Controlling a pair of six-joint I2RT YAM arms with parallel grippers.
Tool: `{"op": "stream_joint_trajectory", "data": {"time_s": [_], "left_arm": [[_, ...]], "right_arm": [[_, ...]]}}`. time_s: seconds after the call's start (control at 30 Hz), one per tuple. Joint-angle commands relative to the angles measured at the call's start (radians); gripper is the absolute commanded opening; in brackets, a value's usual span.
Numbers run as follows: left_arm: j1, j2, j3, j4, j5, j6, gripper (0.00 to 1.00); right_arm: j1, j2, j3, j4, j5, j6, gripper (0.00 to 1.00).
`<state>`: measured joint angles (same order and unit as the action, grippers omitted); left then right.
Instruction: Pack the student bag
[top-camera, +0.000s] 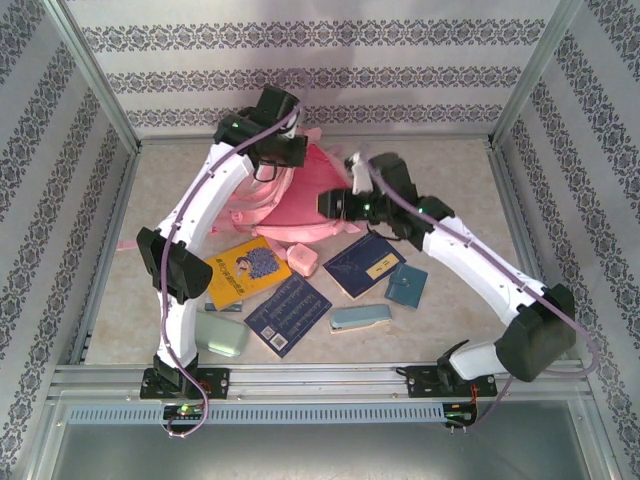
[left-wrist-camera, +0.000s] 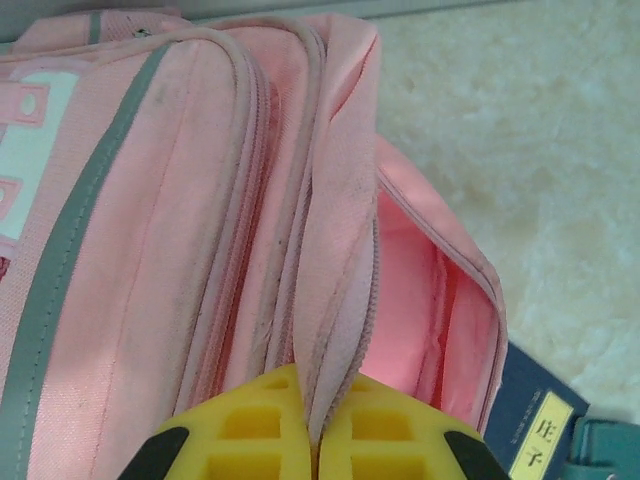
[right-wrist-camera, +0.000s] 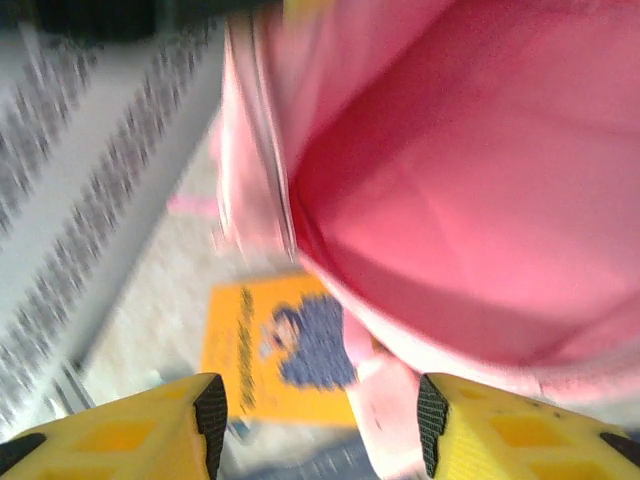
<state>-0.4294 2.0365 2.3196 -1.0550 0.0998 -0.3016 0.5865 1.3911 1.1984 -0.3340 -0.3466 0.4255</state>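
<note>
The student bag (top-camera: 300, 200), a large pink backpack, lies at the middle back of the table with its main pocket gaping open. My left gripper (left-wrist-camera: 318, 425) is shut on the zipped edge of the bag's opening flap (left-wrist-camera: 335, 250) and holds it up. Seen from above, that gripper (top-camera: 264, 168) sits at the bag's back edge. My right gripper (right-wrist-camera: 320, 420) is open with nothing between its fingers, just in front of the pink opening (right-wrist-camera: 480, 180). From above, it (top-camera: 333, 204) hovers at the bag's right edge.
In front of the bag lie a yellow book (top-camera: 245, 270), a dark blue book (top-camera: 288, 313), a navy book (top-camera: 365, 263), a teal notebook (top-camera: 406, 284), a small pink box (top-camera: 303, 260), a pale blue case (top-camera: 360, 317) and a mint case (top-camera: 222, 335).
</note>
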Motion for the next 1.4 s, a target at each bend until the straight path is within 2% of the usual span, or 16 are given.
{"op": "stream_joint_trajectory", "data": {"time_s": [0.0,0.1,0.2,0.27,0.3,0.67,0.9,1.07,1.37], "left_arm": [[0.037,-0.017,0.063,0.019,0.097,-0.041,0.00],[0.057,-0.015,0.069,0.026,0.137,-0.043,0.00],[0.086,-0.006,0.069,0.010,0.156,-0.065,0.00],[0.101,0.002,0.065,0.000,0.174,-0.074,0.00],[0.110,0.008,0.065,-0.006,0.178,-0.079,0.00],[0.147,0.039,0.061,0.002,0.237,-0.115,0.00],[0.155,0.045,0.061,0.013,0.251,-0.122,0.00],[0.159,0.044,0.060,0.018,0.262,-0.119,0.00],[0.169,0.036,0.052,0.017,0.268,-0.107,0.00]], "right_arm": [[0.053,-0.016,-0.071,-0.005,0.039,-0.342,0.58],[0.094,0.033,-0.077,-0.030,0.051,-0.447,0.61],[0.130,0.116,-0.046,-0.062,0.059,-0.490,0.74],[0.149,0.174,-0.014,-0.090,0.059,-0.493,0.75],[0.159,0.201,0.001,-0.102,0.065,-0.497,0.89],[0.189,0.385,0.093,-0.164,0.239,-0.482,0.91],[0.196,0.470,0.136,-0.165,0.214,-0.465,0.86],[0.205,0.530,0.170,-0.168,0.201,-0.451,0.79],[0.207,0.520,0.163,-0.152,0.240,-0.460,0.45]]}}
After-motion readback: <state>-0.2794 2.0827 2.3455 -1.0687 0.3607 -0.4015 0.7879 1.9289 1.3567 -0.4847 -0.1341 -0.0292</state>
